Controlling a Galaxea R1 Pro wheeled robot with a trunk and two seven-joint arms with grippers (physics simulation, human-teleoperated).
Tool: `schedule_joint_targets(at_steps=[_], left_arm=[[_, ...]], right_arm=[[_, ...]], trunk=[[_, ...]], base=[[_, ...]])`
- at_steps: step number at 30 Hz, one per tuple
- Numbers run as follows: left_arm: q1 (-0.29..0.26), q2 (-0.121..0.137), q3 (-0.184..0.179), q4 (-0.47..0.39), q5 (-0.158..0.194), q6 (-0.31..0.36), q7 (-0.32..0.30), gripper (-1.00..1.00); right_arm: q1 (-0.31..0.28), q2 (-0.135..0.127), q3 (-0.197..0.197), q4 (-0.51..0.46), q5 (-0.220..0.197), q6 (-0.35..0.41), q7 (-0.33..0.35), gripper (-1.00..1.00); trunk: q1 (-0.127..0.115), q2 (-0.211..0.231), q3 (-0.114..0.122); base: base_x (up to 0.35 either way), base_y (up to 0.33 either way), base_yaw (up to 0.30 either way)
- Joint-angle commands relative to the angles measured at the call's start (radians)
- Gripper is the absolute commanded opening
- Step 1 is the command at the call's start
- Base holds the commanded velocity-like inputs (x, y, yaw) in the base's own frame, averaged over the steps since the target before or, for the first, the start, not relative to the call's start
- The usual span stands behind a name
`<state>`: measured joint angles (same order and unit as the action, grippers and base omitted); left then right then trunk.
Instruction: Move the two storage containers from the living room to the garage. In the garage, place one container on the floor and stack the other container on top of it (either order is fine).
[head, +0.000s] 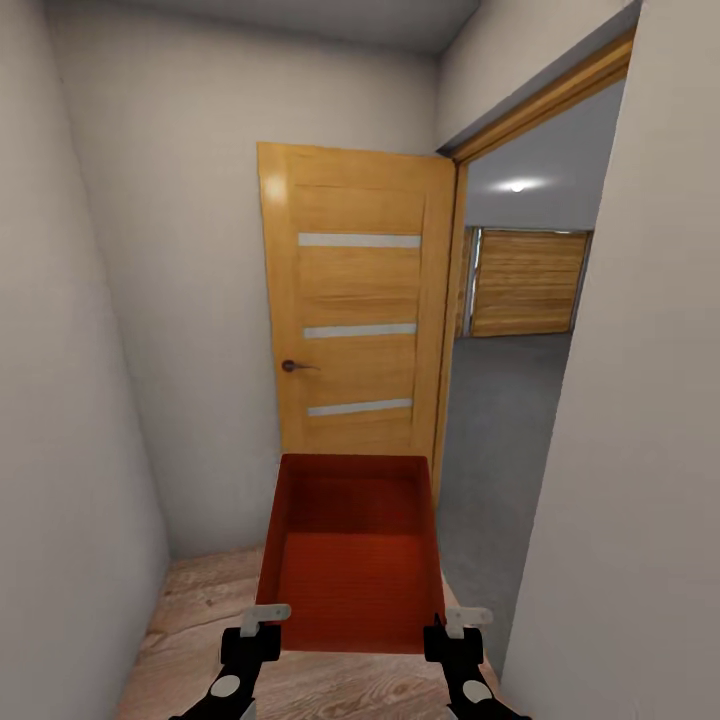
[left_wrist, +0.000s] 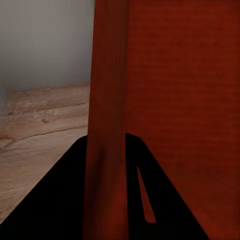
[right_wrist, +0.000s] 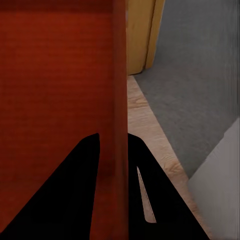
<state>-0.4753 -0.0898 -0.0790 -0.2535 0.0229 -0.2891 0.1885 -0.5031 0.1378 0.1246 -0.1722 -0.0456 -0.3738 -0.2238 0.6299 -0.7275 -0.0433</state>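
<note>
I hold one orange-red storage container (head: 350, 560) out in front of me, open side up and empty. My left gripper (head: 262, 618) is shut on its left wall (left_wrist: 107, 90) near the rim. My right gripper (head: 455, 622) is shut on its right wall (right_wrist: 119, 75). In the wrist views each wall runs between the dark fingers of the left gripper (left_wrist: 106, 142) and the right gripper (right_wrist: 114, 137). Through the doorway at the right lies the garage's dark grey concrete floor (head: 500, 440). The other container is out of view.
I stand in a narrow hallway on light wood planks (head: 200, 620). A wooden door with frosted strips (head: 355, 300) stands swung open straight ahead. A pale wall (head: 640, 450) is close on the right, another wall close on the left. A wooden garage door (head: 525, 283) closes the far end.
</note>
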Motion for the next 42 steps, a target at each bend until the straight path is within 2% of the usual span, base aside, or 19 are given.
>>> schedule_joint_targets(at_steps=[1,13,42], left_arm=[[0.000,0.001,0.009,0.002,0.003,-0.001,0.009,-1.00],[0.000,0.001,0.010,0.002,0.006,0.000,0.009,-1.00],[0.000,0.002,0.010,0.002,0.005,0.001,0.009,-1.00]], right_arm=[[-0.002,0.000,-0.028,-0.046,0.016,-0.030,0.017,-1.00],[-0.002,0.000,-0.028,-0.046,0.016,-0.030,0.017,-1.00],[-0.002,0.000,-0.028,-0.046,0.016,-0.030,0.017,-1.00]], trunk=[[0.000,-0.002,-0.002],[0.000,-0.002,-0.002],[0.000,-0.002,-0.002]], base=[[0.000,0.000,-0.254],[0.034,0.043,-0.248],[0.162,0.275,-0.243]])
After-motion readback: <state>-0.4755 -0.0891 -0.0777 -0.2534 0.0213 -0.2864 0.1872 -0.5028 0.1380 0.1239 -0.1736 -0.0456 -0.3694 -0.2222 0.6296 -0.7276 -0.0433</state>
